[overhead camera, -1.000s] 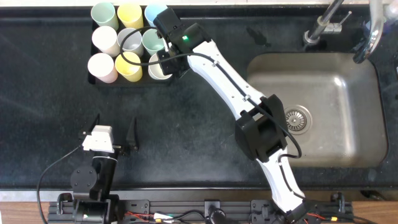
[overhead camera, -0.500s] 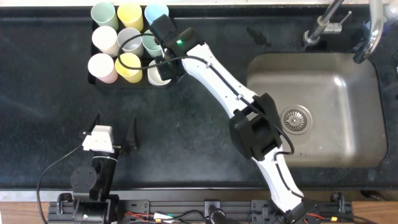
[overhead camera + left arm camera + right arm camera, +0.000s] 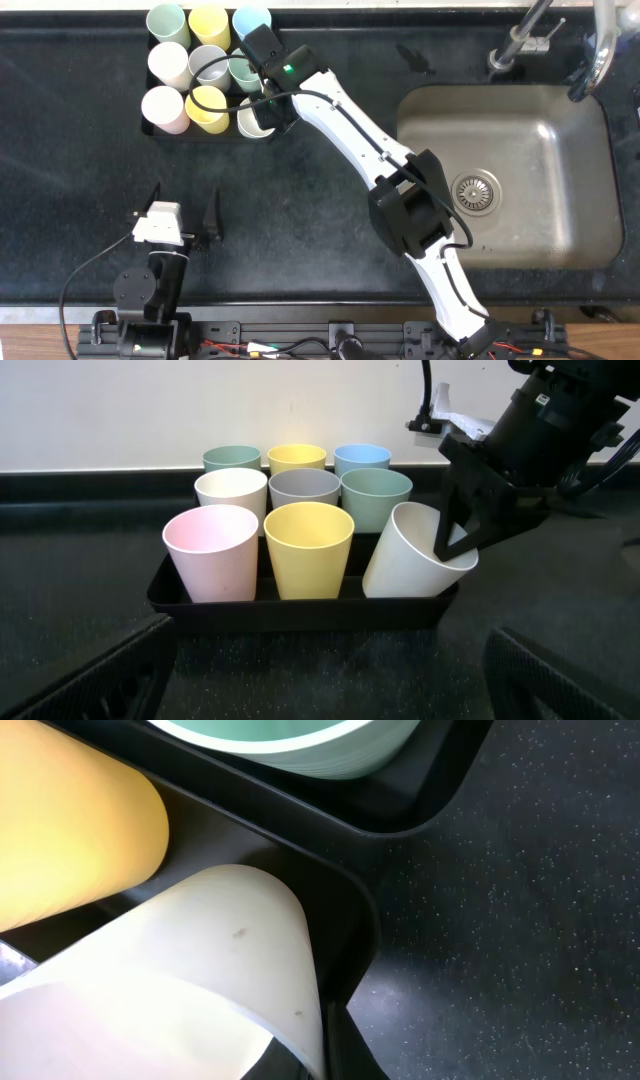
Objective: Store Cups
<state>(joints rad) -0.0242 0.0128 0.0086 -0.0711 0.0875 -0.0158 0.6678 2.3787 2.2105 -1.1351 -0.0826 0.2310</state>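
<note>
While clamped on the rim of the white cup (image 3: 415,555), one finger inside the mouth and the other against the outer wall, hangs over the tray's near right corner (right gripper (image 3: 458,545), arm stretched up the counter (image 3: 80,180) from its base). Narrow grip, then, closed on the cup wall.

Sits foot-first in the last free compartment of the black tray (image 3: 300,610), just beside the yellow cup (image 3: 308,545) and in front of the sage green cup (image 3: 375,495), but tilted. Base down inside the tray, mouth leaning outward, away from the yellow cup and toward the gripper's side. Long axis therefore slanted, not upright like the eight other cups.

Seen from the right wrist, lies close against the tray's rounded corner, touching or nearly so; cannot tell which.

Judged from this: placing nearly done, needing only the rim swung back over the foot, toward the yellow cup, before letting go. Risk if released at this slant: tipping out over the tray wall onto the counter.

Rests well above the counter near its own base, fingers spread wide and holding nothing (left gripper (image 3: 182,212)). Well apart from the tray, so plainly the farther of the two.
</note>
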